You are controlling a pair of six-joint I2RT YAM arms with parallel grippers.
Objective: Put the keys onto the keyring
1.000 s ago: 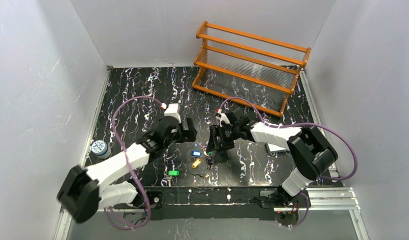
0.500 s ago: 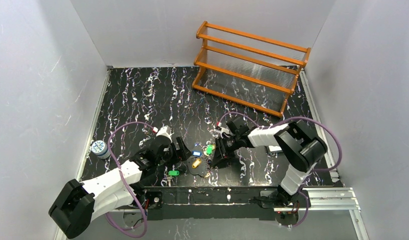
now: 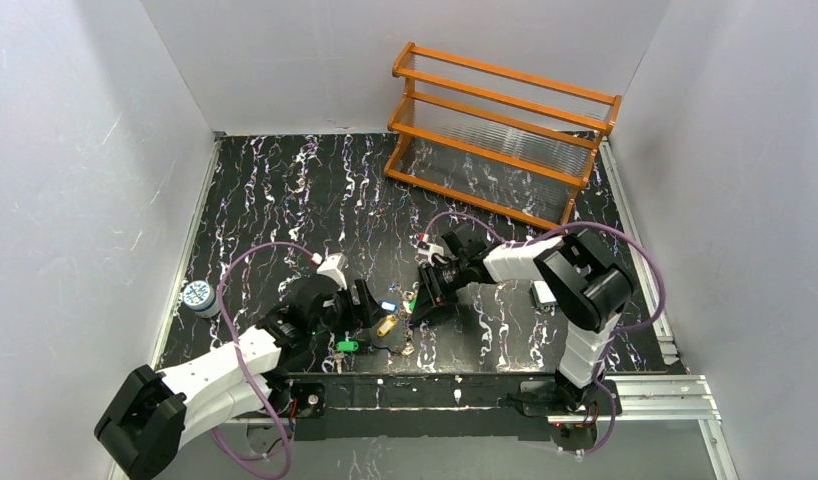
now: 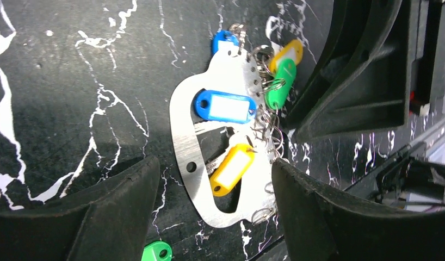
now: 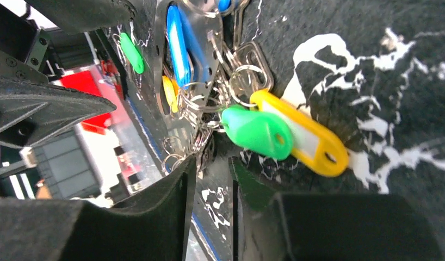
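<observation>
Left gripper [image 4: 212, 168] wide open, straddling keyring [image 4: 179, 141] at frame centre, empty. Right gripper [image 5: 214, 166] nearly closed beside keys [image 5: 274, 133]; hold undetermined.

This was a robotics lab test cell. Plain pale grey panels [image 3: 85, 150] closed in a black, white-veined tabletop [image 3: 285, 190] on three sides, standing well beyond and out to either side of the left gripper [image 3: 370, 300] and the right gripper [image 3: 422, 297]. Two white-and-black arms [image 3: 225, 360] were bolted behind the grippers at the table's near edge, beside a bare aluminium rail [image 3: 645, 395], and purple cables [image 3: 247, 262] looped off their wrists. An orange wooden rack [image 3: 500, 135] stood far beyond the right gripper by the back wall. A small round can [image 3: 197, 295] sat well to the left of the left gripper.
</observation>
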